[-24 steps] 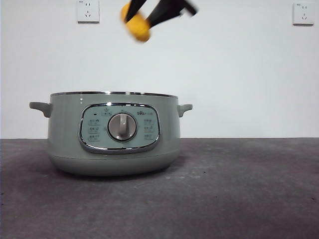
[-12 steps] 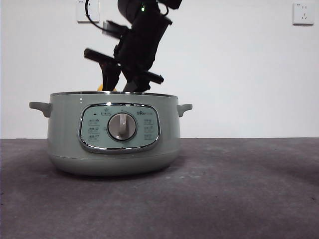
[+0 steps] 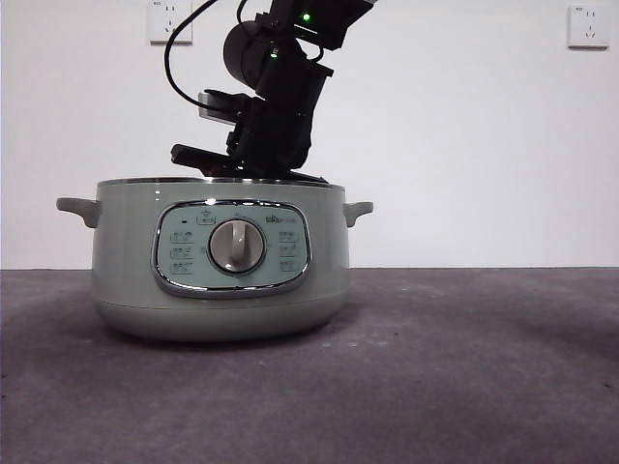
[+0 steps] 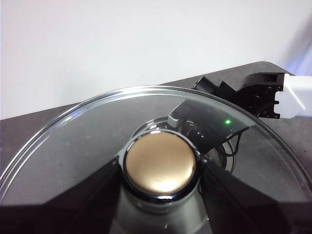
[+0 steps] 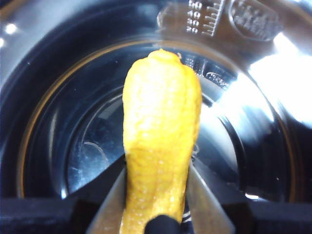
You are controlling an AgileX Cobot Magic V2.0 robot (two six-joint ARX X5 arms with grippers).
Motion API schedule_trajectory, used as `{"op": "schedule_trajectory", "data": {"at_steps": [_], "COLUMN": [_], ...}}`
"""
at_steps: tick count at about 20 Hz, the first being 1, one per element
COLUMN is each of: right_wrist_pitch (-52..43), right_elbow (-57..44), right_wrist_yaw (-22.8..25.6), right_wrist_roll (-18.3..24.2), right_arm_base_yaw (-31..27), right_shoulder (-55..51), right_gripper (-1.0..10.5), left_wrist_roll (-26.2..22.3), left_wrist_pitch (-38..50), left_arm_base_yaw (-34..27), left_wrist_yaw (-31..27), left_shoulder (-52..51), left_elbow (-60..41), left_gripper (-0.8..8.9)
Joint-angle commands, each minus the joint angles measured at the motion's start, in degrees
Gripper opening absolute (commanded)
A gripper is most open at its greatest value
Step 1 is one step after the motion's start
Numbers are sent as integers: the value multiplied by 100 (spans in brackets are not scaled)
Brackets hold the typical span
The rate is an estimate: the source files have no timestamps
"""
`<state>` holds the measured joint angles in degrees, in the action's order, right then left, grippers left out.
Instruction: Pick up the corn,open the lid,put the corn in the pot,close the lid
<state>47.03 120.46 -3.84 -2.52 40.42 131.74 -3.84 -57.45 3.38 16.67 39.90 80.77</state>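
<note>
2 end effectors are working at once, and I'm watching both for trouble. My right end effector (image 5: 156, 195) is clamping the corn (image 5: 158, 146) between its jaws, down inside the pot (image 3: 221, 266), with the dark inner bowl (image 5: 63, 126) filling the right wrist view all around the cob. From the front view I'm seeing that arm (image 3: 276, 87) dipping in from above, its tip hidden behind the rim, so I'm not able to tell how near the corn is hanging to the bowl's floor. That's my first worry: if I'm letting go while it's hanging high, the rounded cob could be bouncing and rolling against the wall.

My second worry is the left side. My left end effector (image 4: 160, 183) is gripping the knob (image 4: 161, 163) of the lid (image 4: 73, 141), holding the glass up off the pot. Through the glass I'm seeing the right arm, so the 2 are sharing close airspace. Bringing the lid across before the right arm is clear could be knocking glass against metal.

As for the corn itself: it's looking bright yellow-orange, fine kernel rows running lengthwise, rounded at the far end, pinched near its lower end with most of its length sticking out past the jaws. That long overhang could be letting it pivot in the grip.
</note>
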Motion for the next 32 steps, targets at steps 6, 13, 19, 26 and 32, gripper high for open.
{"op": "schedule_trajectory", "data": {"at_steps": [6, 13, 19, 26, 32], "right_wrist_pitch": [173, 1152, 3209, 3220, 3217], "right_elbow": [13, 1325, 3585, 2337, -549], "right_wrist_yaw": [22, -17, 761, 686, 686], "right_wrist_roll": [107, 129, 92, 103, -70], "right_arm_base_yaw": [15, 13, 0, 162, 162], "right_shoulder": [118, 72, -203, -2173, -5031], "right_gripper": [377, 442, 432, 432, 432], "left_wrist_roll": [42, 39, -74, -92, -157], "left_wrist_pitch": [264, 280, 398, 984, 1768], "left_arm_base_yaw": [118, 289, 363, 625, 960], "left_wrist_yaw": [24, 22, 26, 33, 282], "left_shoulder": [-50, 160, 614, 1335, 2341], "left_elbow": [33, 33, 33, 33, 33], "left_gripper": [-8, -8, -8, -8, -8]}}
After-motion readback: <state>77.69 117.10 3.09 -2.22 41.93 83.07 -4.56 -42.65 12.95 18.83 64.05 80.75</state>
